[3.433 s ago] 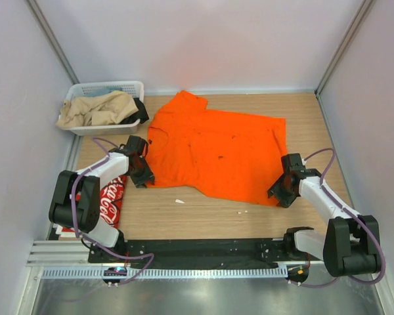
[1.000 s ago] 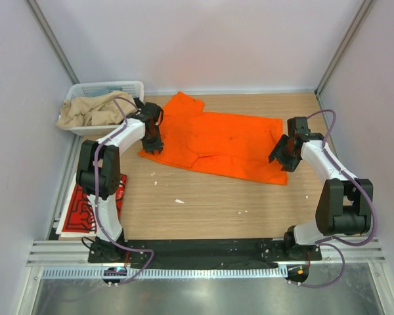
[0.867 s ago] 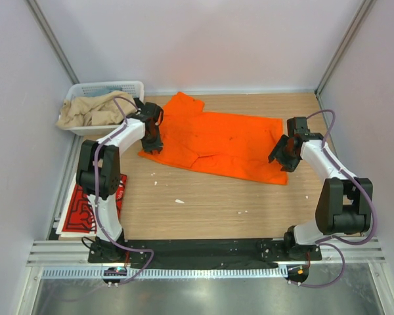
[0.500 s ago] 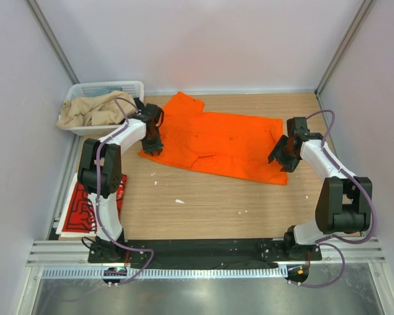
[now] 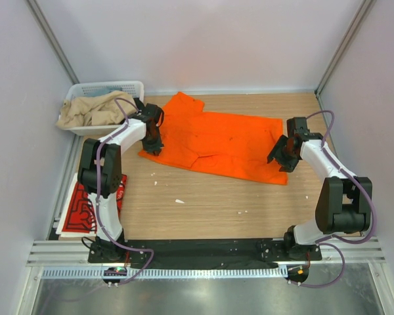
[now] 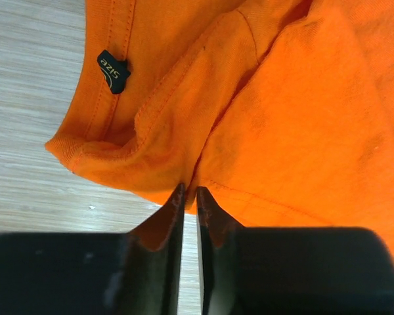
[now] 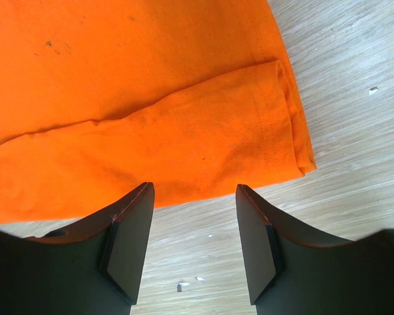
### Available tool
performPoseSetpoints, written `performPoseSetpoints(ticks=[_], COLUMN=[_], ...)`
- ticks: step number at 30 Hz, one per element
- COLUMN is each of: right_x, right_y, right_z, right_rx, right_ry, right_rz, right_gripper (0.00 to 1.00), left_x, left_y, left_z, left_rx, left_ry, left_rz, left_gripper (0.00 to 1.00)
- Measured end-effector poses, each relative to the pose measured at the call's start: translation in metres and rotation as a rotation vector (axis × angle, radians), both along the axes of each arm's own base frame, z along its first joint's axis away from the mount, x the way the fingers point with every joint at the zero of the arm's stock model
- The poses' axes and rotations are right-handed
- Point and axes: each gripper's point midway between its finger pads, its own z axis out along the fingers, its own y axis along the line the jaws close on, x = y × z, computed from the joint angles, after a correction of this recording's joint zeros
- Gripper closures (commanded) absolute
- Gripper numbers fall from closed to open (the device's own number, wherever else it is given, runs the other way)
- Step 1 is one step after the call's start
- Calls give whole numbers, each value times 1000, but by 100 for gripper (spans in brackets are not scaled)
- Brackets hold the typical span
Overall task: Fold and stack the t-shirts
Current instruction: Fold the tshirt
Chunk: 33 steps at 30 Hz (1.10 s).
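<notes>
Robotics lab: an enclosed two-arm test cell.

Plain white panel walls (image 5: 203,46) set between bare aluminium posts (image 5: 347,41) box in a wood-grain tabletop (image 5: 203,203). The left arm (image 5: 116,137) and right arm (image 5: 322,161), white links with black joints, are bolted to a black base plate (image 5: 203,248) on an aluminium rail (image 5: 52,252). A slotted cable duct (image 5: 184,273) runs along the near edge.

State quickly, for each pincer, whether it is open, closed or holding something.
Left pincer: almost closed, holding nothing.
Right pincer: open, holding nothing.
</notes>
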Motion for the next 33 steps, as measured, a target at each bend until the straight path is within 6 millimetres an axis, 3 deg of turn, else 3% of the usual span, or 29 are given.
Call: performPoseSetpoints(ticks=[4,12,18,26,29,33], right_x=[0,2,15,34,35,35], right_y=[0,-10,-24,-56,-64,-59], right_z=[-2,-20,-19,-11,-10,-16], right_rx=[0,-31,-51,-69,-68,-37], right_ry=[5,81,61,30,32,44], right_rz=[-2,-93,-275,-532,-589,-607], right_gripper=[41,42,50,56,56,56], left_x=[0,-4,-11,-28,-35,-40], left_y=[-1,-1,-8,-23,-24,-25], left_z=[0,9,45,116,127,131], left_rx=[-4,-15,-83,-227,-252,-271], left_ry=[1,0,-63,-213,-235,-240], left_rz=[0,15,37,43,42,36], left_gripper=[100,100,100,100,100,100])
